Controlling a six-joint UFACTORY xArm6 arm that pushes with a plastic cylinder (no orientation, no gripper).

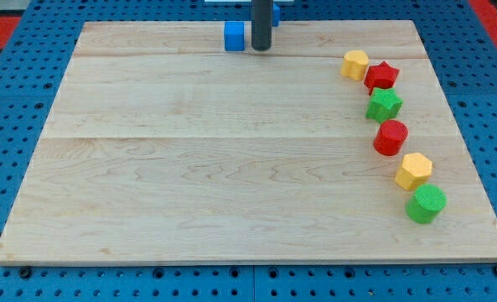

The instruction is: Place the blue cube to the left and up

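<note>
Pale wooden board (231, 168) on blue pegboard, and at its far edge my tip (261, 49), a bare rod holding nothing, stands just right of the blue cube (234, 36), well placed to shove it leftward.

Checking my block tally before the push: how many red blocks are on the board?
2. The red star sits near the view's upper right, between a yellow block and a green star; the red cylinder lies just below that green star. None appear hidden.

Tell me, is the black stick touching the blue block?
No. In the camera view my tip sits just right of the blue cube, with a clear gap between them.
</note>
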